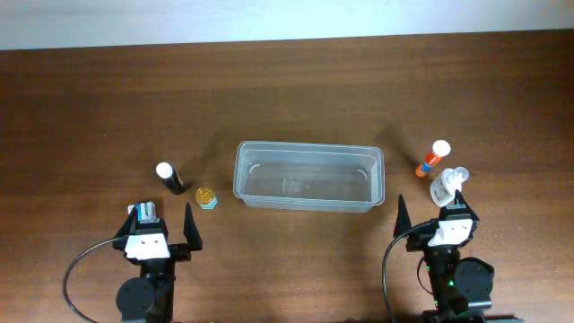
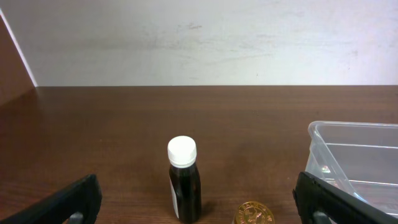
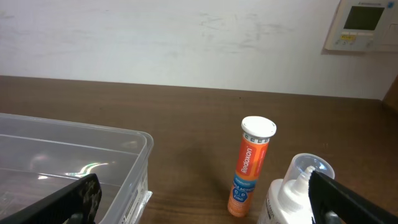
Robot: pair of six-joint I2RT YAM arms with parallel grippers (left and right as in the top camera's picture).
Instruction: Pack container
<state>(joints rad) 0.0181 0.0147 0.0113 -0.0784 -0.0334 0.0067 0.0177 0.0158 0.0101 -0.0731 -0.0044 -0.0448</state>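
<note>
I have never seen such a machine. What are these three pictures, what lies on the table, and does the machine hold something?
This is a robot with two arms at a wooden table. The overhead picture looks down from above; the other two come from cameras on each wrist, so the dark fingers at their lower corners belong to that arm.

In the middle stands the container, clear and empty. Near the left gripper stand a dark bottle with a white cap and a small gold-topped object. Near the right gripper stand an orange tube and a white pump bottle.

Both grippers are open and hold nothing.
</note>
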